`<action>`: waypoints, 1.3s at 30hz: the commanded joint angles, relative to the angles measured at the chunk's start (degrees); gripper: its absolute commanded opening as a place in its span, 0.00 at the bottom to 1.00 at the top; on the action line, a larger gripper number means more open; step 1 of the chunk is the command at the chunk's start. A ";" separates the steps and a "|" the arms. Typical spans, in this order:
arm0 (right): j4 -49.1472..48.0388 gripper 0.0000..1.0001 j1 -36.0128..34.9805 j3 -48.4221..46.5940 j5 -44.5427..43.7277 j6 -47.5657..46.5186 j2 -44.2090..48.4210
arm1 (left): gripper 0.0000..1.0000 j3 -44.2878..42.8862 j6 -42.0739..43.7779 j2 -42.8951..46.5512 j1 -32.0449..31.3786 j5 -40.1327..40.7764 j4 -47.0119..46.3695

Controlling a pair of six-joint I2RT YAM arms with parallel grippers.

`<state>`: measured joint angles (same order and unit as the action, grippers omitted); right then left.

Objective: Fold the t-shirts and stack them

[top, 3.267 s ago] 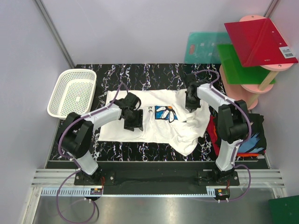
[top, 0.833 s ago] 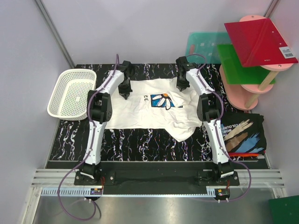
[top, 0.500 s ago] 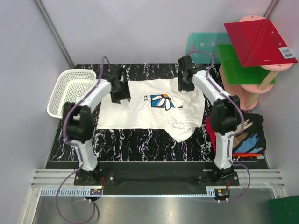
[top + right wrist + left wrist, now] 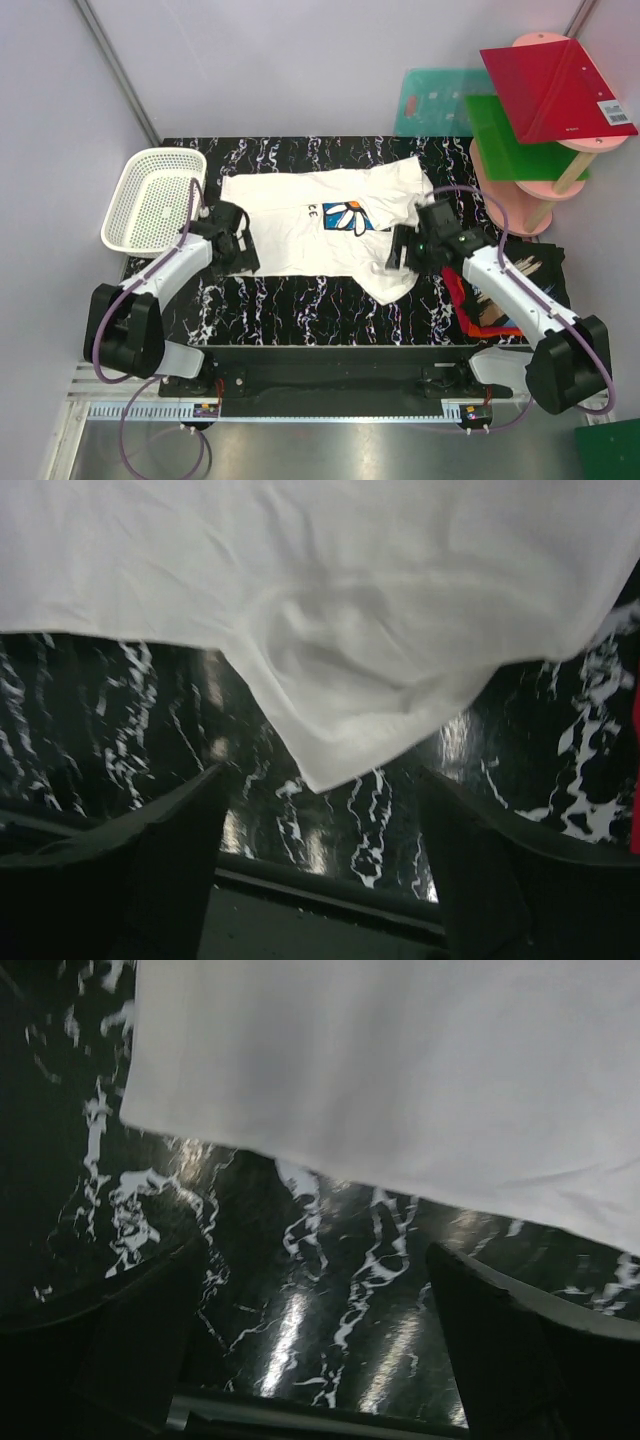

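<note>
A white t-shirt (image 4: 300,225) with a blue daisy print (image 4: 350,215) lies spread flat on the black marbled table (image 4: 300,310), its right side rumpled and folded over. My left gripper (image 4: 238,255) hovers open at the shirt's near left edge. In the left wrist view the hem (image 4: 400,1090) lies beyond my gripper (image 4: 320,1335), which holds nothing. My right gripper (image 4: 403,255) is open over the rumpled right part, and a cloth corner (image 4: 330,750) hangs just beyond the empty gripper (image 4: 320,865). A black printed t-shirt (image 4: 525,285) lies on a red-orange one (image 4: 470,305) at the right.
A white mesh basket (image 4: 155,200) stands at the back left. A pink stand (image 4: 540,190) at the back right carries a red panel (image 4: 555,90) and a green panel (image 4: 505,135), with a teal panel (image 4: 430,100) beside it. The table's front rail (image 4: 330,895) runs close under the right gripper.
Both grippers opened and let go of the white shirt's far corners, then drew back toward the near side. The shirt now lies spread farther back on the table.
</note>
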<state>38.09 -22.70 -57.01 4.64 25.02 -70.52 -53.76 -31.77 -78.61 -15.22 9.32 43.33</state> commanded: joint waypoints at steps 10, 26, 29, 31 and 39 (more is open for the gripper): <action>-1.26 0.84 -14.38 15.09 -6.64 11.37 6.02 | 0.98 5.94 -6.46 0.03 1.07 7.47 0.79; -4.07 0.83 -24.49 7.19 -23.54 14.10 -16.74 | 0.99 9.55 -5.50 -2.95 9.07 0.00 -6.24; -4.16 0.84 -25.11 4.64 -24.07 13.04 -18.76 | 0.99 9.11 -5.32 -3.65 9.42 -0.18 -6.33; -4.33 0.83 -25.46 3.14 -24.42 12.34 -19.82 | 0.99 8.93 -5.23 -4.36 9.68 -0.09 -6.42; -4.69 0.08 -25.73 -0.55 -22.31 10.67 -29.23 | 0.99 7.97 -5.23 -6.91 11.62 -0.80 -7.47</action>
<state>34.37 -47.77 -55.79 -17.06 36.10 -96.27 -44.53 -37.34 -84.40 -4.75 8.62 38.46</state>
